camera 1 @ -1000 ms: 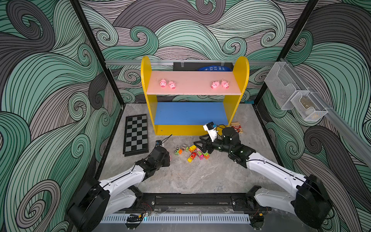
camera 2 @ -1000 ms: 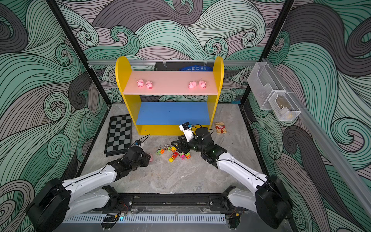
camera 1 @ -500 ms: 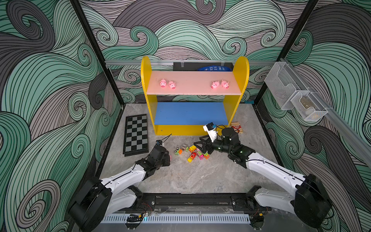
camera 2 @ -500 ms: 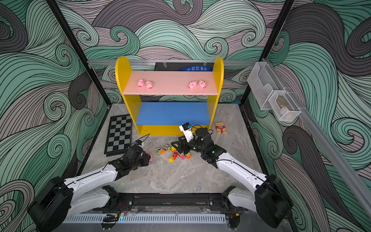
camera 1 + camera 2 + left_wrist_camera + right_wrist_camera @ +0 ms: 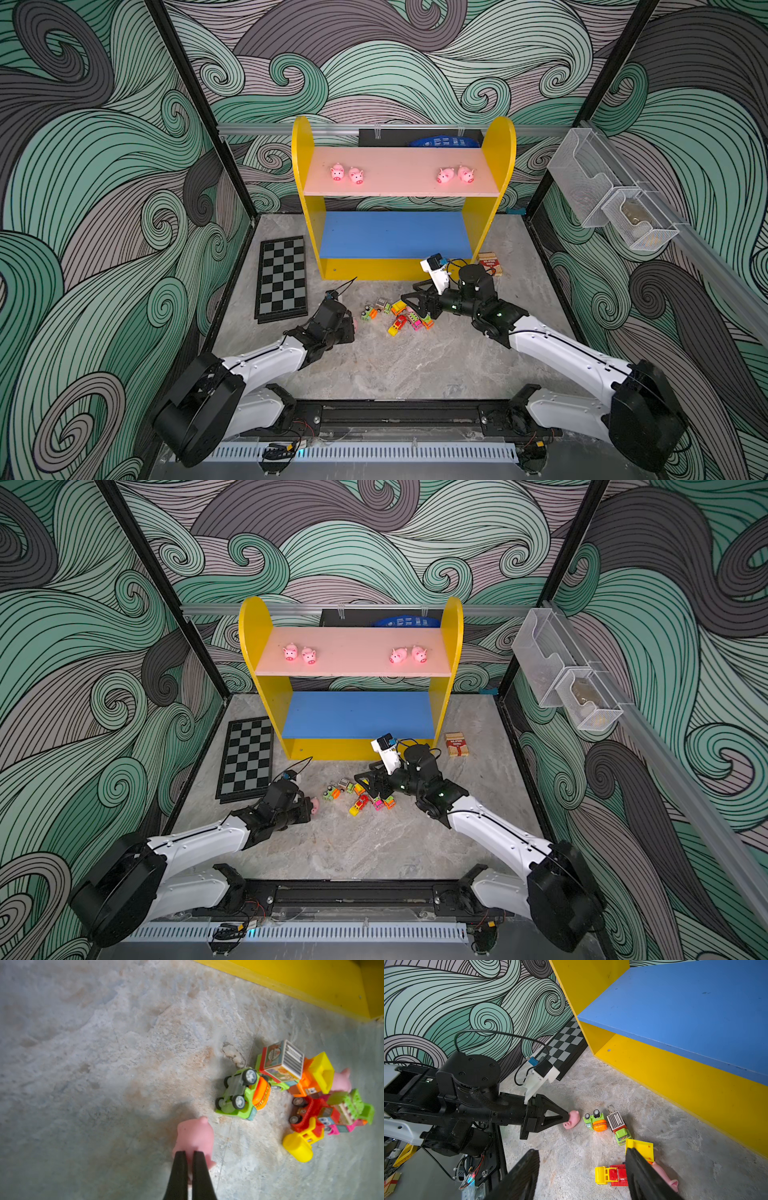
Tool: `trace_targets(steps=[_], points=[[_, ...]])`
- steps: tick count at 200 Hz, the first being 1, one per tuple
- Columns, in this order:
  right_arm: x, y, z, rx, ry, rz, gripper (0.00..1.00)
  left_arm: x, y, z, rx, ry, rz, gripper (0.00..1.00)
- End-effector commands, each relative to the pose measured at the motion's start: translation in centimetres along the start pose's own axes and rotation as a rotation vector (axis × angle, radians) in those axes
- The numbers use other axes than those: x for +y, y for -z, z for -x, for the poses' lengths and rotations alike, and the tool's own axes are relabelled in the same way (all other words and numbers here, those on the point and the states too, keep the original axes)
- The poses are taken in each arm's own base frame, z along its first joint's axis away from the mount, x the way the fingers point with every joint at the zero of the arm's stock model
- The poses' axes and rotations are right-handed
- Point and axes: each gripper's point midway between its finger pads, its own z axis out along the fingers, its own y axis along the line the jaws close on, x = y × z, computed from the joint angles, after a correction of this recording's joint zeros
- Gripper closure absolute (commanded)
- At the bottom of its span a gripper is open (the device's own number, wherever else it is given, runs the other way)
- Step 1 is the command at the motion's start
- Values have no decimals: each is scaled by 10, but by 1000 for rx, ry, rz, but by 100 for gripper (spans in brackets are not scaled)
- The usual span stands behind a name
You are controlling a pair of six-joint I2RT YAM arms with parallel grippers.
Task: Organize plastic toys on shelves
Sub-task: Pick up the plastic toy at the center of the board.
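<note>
My left gripper [image 5: 189, 1153] is shut on a pink pig [image 5: 195, 1136] lying low on the floor left of the toy vehicles; the right wrist view shows its tips [image 5: 568, 1116] pinching that pig [image 5: 574, 1120]. My right gripper [image 5: 581, 1167] hangs open over the pile of vehicles [image 5: 399, 318], its fingers either side of a red and yellow bulldozer [image 5: 610, 1175]. A second pig [image 5: 664, 1176] lies just outside one finger. On the yellow shelves [image 5: 305, 166], several pigs stand in two pairs [image 5: 347, 173] [image 5: 455, 174] on the pink upper board. The blue lower board [image 5: 395, 235] is bare.
A grey-black checkerboard [image 5: 282, 276] lies left of the shelves, close to my left arm. A red-and-tan card box [image 5: 490, 264] sits by the shelves' right foot behind my right wrist. Wire mesh baskets [image 5: 602, 187] hang on the right wall.
My left gripper has closed onto the pink pig. Both arms have stayed almost where they were.
</note>
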Motion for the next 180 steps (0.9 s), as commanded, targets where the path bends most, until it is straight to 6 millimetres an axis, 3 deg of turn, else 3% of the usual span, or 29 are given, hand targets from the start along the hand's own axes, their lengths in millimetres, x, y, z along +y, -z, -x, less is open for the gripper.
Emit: trace_targets(steps=[1, 21, 47, 115, 140, 180], points=[[-5, -2, -5, 8, -6, -17, 31, 11, -5, -16, 53, 3, 24, 100], [-6, -1, -4, 4, -7, -25, 31, 3, 0, -14, 49, 6, -15, 100], [-13, 1, -5, -4, -10, -60, 31, -26, 18, 8, 4, 4, -133, 100], [-48, 10, -17, -30, -56, -235, 32, -121, 107, 82, -123, -109, -472, 100], [-59, 13, -25, -20, -68, -265, 32, -155, 144, 117, -178, -130, -566, 100], [-68, 14, -32, -9, -79, -292, 33, -203, 210, 193, -350, -164, -637, 100]])
